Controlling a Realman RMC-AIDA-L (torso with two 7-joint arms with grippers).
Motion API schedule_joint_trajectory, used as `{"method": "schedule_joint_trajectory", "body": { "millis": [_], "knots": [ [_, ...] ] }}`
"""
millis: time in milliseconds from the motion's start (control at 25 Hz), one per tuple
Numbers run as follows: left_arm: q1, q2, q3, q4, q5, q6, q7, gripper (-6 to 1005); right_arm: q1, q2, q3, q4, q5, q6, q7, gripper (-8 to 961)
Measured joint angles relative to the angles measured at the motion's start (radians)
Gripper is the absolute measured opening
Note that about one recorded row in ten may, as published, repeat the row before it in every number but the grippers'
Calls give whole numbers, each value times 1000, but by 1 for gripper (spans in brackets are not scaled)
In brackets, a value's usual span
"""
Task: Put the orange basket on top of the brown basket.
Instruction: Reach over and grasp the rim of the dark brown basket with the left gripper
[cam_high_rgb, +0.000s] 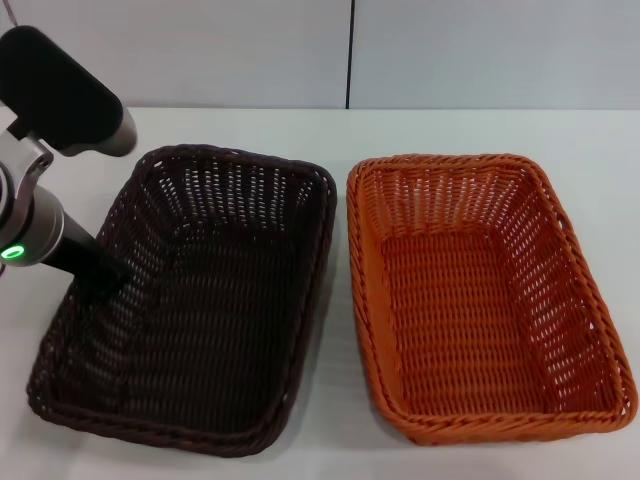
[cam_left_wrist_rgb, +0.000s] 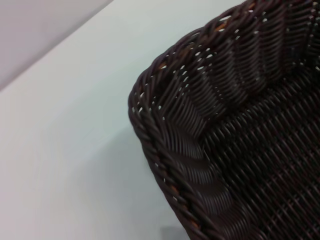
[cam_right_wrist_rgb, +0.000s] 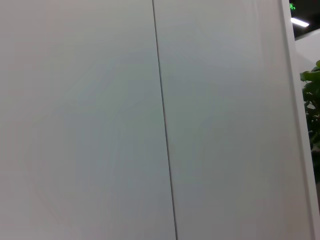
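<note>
The brown basket (cam_high_rgb: 200, 300) lies on the left half of the white table, and the orange basket (cam_high_rgb: 480, 290) lies beside it on the right, a narrow gap between them. Both stand upright and hold nothing. My left arm comes in from the left, and its left gripper (cam_high_rgb: 100, 278) is down at the brown basket's left wall, dark against the dark weave. The left wrist view looks closely at one corner of the brown basket (cam_left_wrist_rgb: 200, 130) and shows none of my fingers. My right gripper appears in no view.
The white table (cam_high_rgb: 340, 420) runs to a pale wall (cam_high_rgb: 350, 50) at the back. The right wrist view faces a wall panel seam (cam_right_wrist_rgb: 162, 120), with a green plant (cam_right_wrist_rgb: 312, 100) at its edge.
</note>
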Motion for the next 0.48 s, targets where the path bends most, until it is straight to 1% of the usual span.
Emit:
{"method": "schedule_joint_trajectory", "body": {
  "millis": [40, 80, 120, 160, 200, 240, 320, 360, 400, 440, 480],
  "knots": [
    [-6, 1, -5, 0, 10, 1, 82, 346, -1, 0, 0, 0, 0, 0, 0, 708],
    [-6, 1, -5, 0, 10, 1, 82, 346, -1, 0, 0, 0, 0, 0, 0, 708],
    [-14, 1, -20, -9, 10, -9, 201, 346, -1, 0, 0, 0, 0, 0, 0, 708],
    [-19, 1, -30, -21, 10, -18, 250, 346, -1, 0, 0, 0, 0, 0, 0, 707],
    [-19, 1, -30, -21, 10, -18, 250, 346, -1, 0, 0, 0, 0, 0, 0, 707],
    [-23, 1, -41, -35, 7, -28, 308, 347, -1, 0, 0, 0, 0, 0, 0, 707],
    [-23, 1, -41, -35, 7, -28, 308, 347, -1, 0, 0, 0, 0, 0, 0, 706],
    [-27, 1, -47, -44, 6, -34, 353, 347, -1, 0, 0, 0, 0, 0, 0, 706],
    [-37, 0, -50, -55, 2, -35, 467, 347, -1, 0, 0, 0, 0, 0, 0, 706],
    [-47, 0, -50, -55, -2, -38, 504, 347, 0, 0, 0, 1, 0, 0, 0, 705],
    [-47, 0, -50, -55, -2, -38, 504, 347, 0, 0, 0, 2, 0, 0, 0, 705]
  ]
}}
